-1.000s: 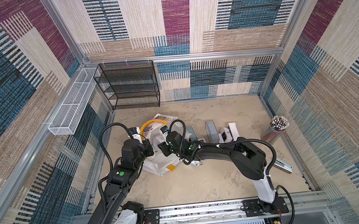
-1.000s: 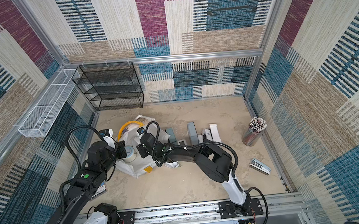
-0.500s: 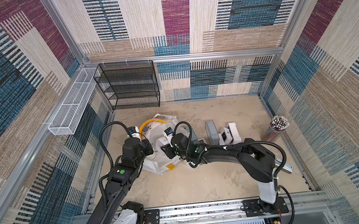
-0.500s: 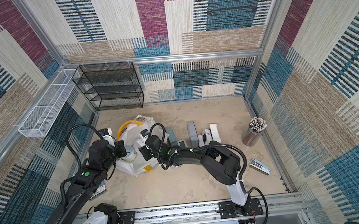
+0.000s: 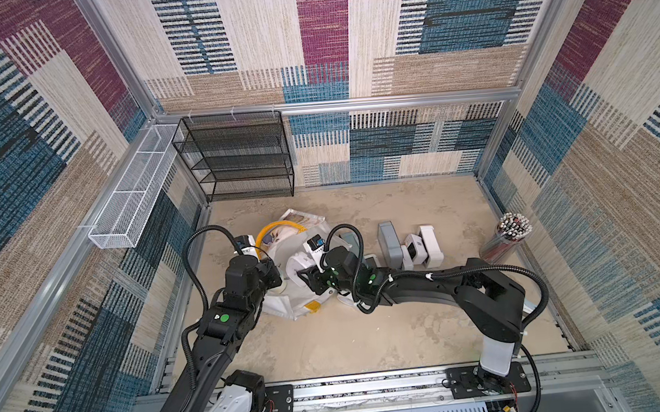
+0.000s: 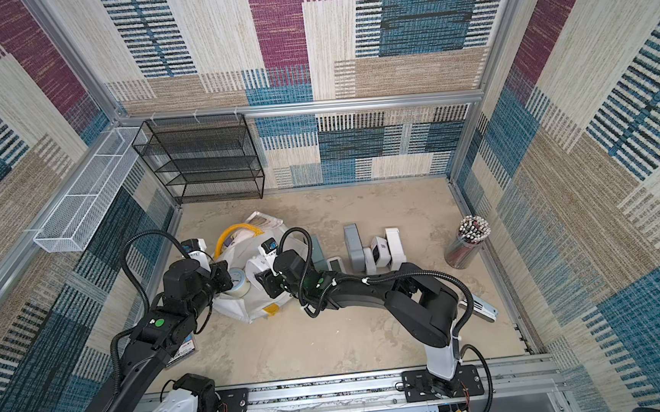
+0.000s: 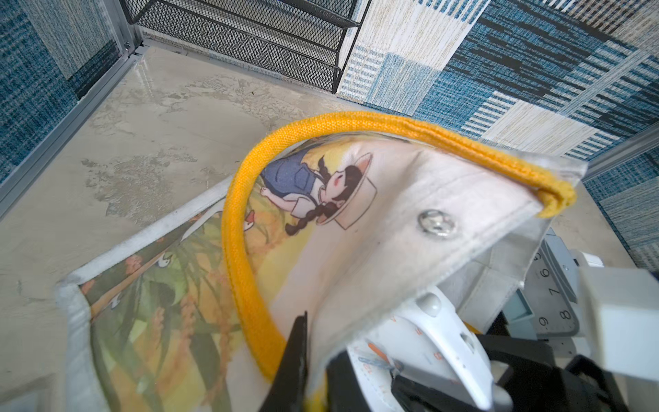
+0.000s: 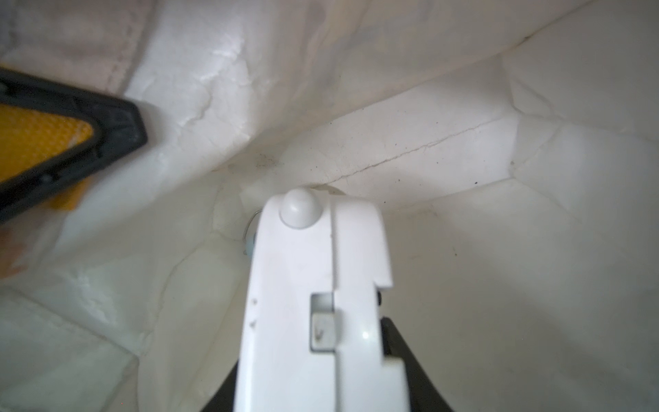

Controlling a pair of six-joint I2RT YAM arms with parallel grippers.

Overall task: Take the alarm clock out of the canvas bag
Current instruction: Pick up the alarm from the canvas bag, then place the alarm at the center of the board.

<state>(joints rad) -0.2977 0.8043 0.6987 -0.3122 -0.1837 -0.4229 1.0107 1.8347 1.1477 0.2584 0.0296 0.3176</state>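
**White alarm clock (image 8: pixel 313 271) clamped inside the canvas bag (image 5: pixel 286 311)**

The right gripper (image 8: pixel 313 374) is closed on the clock's flat sides, with the bag's white lining all around it. The left gripper (image 7: pixel 315 367) pinches the bag's rim tight, just beside the yellow handle (image 7: pixel 235 228). The bag lies slumped on the table (image 5: pixel 369 331). Near it, on the right arm's side, grey and white boxes (image 5: pixel 388 244) stand together.

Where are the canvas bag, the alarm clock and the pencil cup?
canvas bag (image 7: pixel 374 228), left wrist view, on its white flap beside the snap.
alarm clock (image 8: pixel 313 285), right wrist view, on the side of its white casing.
pencil cup (image 5: pixel 502 244), in a top view, on its clear wall.
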